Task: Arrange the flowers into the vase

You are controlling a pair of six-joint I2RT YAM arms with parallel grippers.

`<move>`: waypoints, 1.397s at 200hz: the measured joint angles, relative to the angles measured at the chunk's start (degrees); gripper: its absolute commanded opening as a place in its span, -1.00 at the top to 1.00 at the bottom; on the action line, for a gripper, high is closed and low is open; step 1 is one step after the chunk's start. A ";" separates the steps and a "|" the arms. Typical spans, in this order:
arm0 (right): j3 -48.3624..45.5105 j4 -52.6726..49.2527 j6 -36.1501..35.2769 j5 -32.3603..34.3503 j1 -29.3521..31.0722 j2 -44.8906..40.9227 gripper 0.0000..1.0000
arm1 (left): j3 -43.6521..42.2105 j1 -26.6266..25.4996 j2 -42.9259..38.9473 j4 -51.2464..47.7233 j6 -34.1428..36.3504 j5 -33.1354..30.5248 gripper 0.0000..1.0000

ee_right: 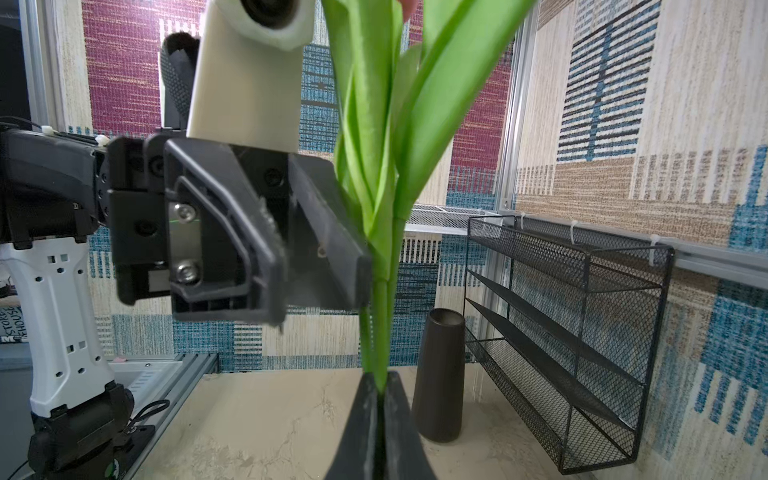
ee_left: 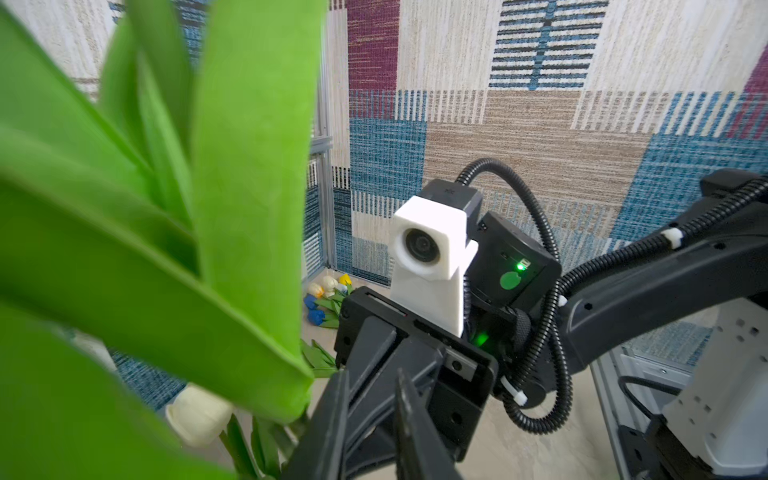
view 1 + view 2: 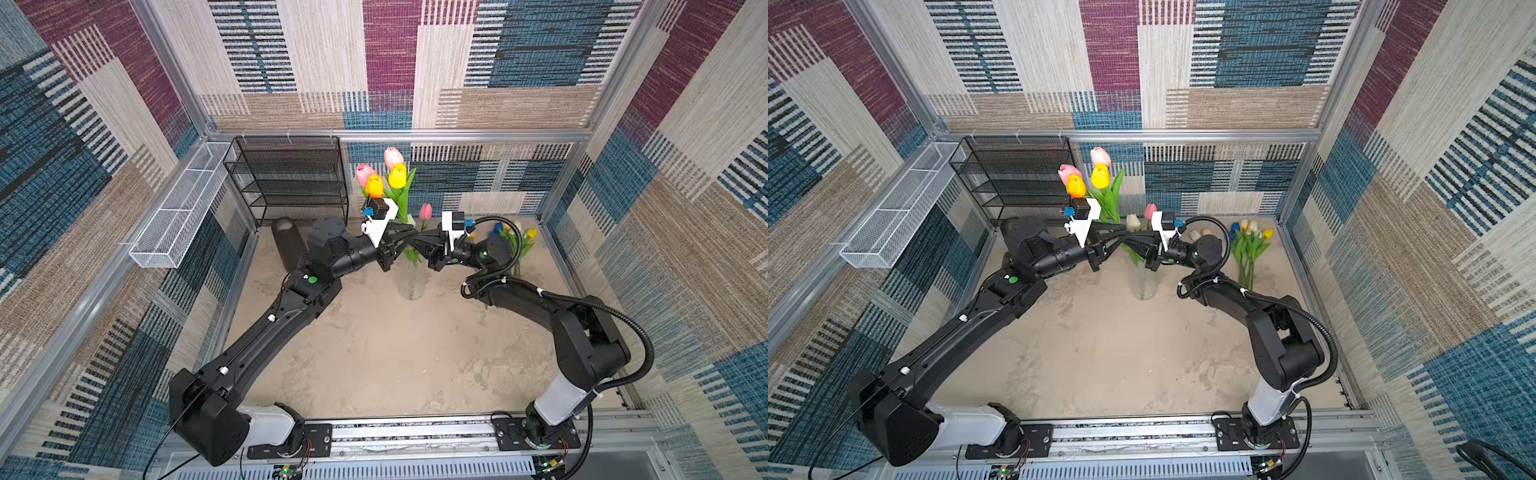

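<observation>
A black mesh rack [image 3: 286, 178] with several shelves is fastened by white ties to the back rail [image 3: 457, 135], behind and left of the fingers [image 3: 402, 237]. A tall dark cylinder [image 3: 286, 243] stands upright on the beige counter [image 3: 374, 353] just in front of the rack, well left of the fingers. A white wire basket [image 3: 178, 208] hangs on the side wall, farther left still. Patterned woven panels [image 3: 519, 62] line the walls behind the fingers and to both sides of them.

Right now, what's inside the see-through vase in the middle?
Green stems show through the glass vase. Its mouth is hidden under the left gripper and right gripper meeting above it, so how many stems go in can't be counted.
</observation>
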 measured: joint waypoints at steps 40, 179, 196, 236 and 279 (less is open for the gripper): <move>-0.02 -4.94 -4.24 -0.09 0.98 -1.44 1.00 | 0.37 -0.02 0.20 -0.02 -0.76 1.09 0.99; -4.66 -5.77 -4.20 8.09 0.96 -6.97 1.00 | -4.17 -0.02 -4.74 -1.31 -1.25 2.60 0.01; -4.61 -5.64 -3.54 8.72 0.85 -7.10 1.00 | -7.28 0.00 -7.74 -1.42 -1.22 2.54 -0.14; -5.09 -3.41 -2.16 8.66 0.52 -7.78 1.00 | -14.91 0.33 -12.96 -0.39 -0.61 -1.09 -0.78; -6.80 0.07 -1.66 4.81 0.55 -7.85 1.00 | -16.68 2.49 -10.16 4.11 -0.39 -2.21 -0.82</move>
